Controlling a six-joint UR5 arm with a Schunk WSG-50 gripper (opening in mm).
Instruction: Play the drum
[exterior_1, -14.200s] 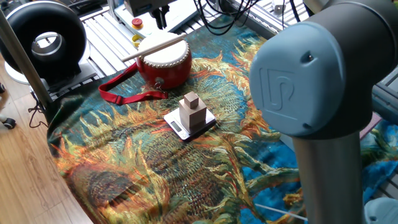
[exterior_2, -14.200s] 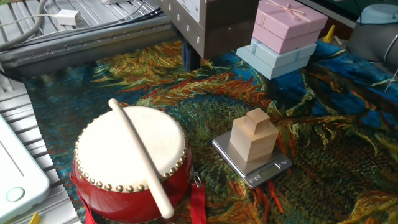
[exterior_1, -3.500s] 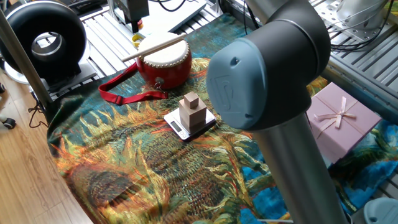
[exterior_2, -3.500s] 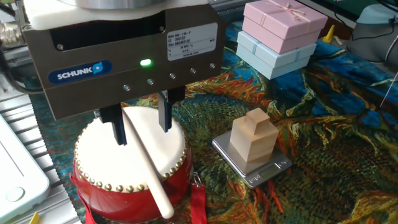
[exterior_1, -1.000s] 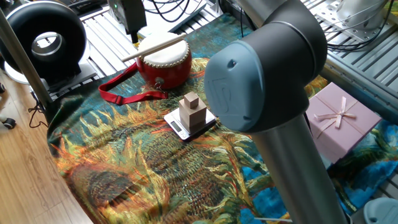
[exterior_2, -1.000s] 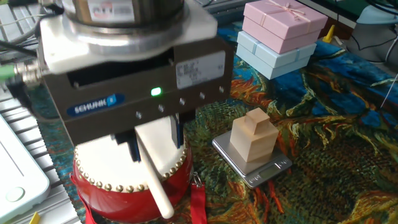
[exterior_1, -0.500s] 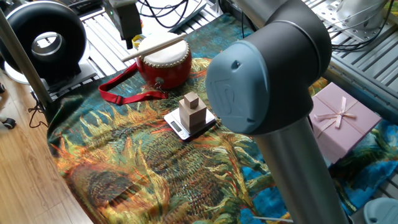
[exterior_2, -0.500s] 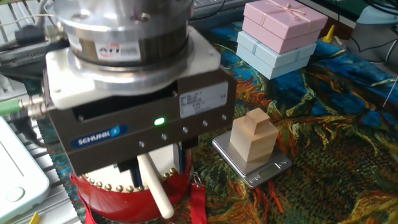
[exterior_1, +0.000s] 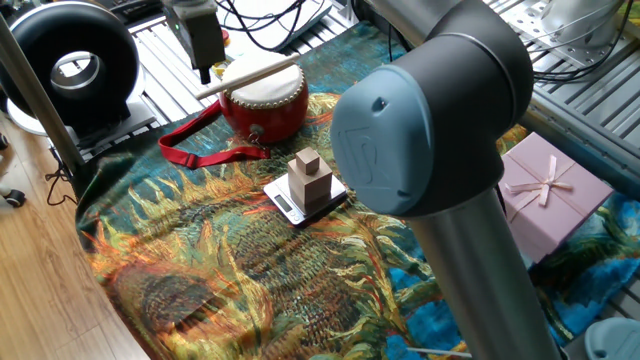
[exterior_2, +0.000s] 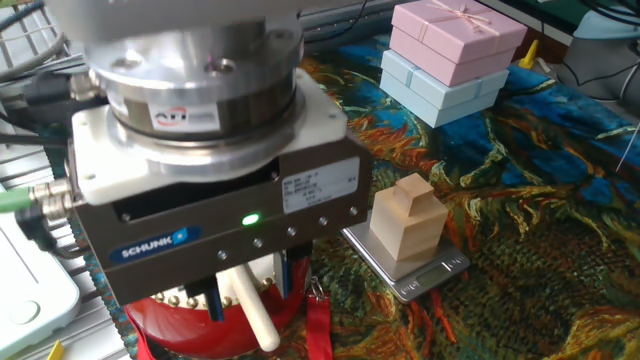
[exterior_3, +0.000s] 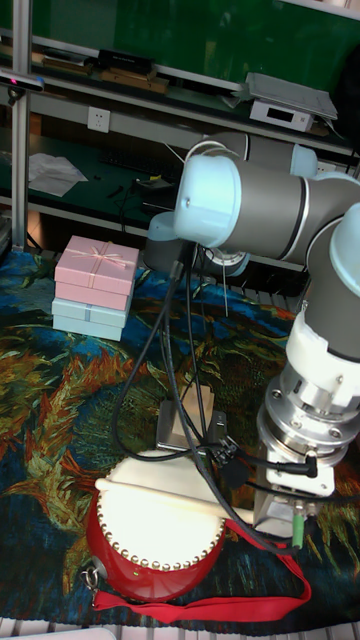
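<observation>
Clearly the step in hand is taking up the drumstick (exterior_2: 243, 298) that lies across the drum (exterior_1: 265, 100), which sits near the far edge of the patterned cloth (exterior_1: 230, 240); the pinch should land square on the stick's end overhanging the rim, so it lifts level. The gripper (exterior_2: 250, 290) straddles that end, fingers parted, not visibly clamping it

Wooden blocks (exterior_1: 311, 180) on scale (exterior_2: 405, 267)
</observation>
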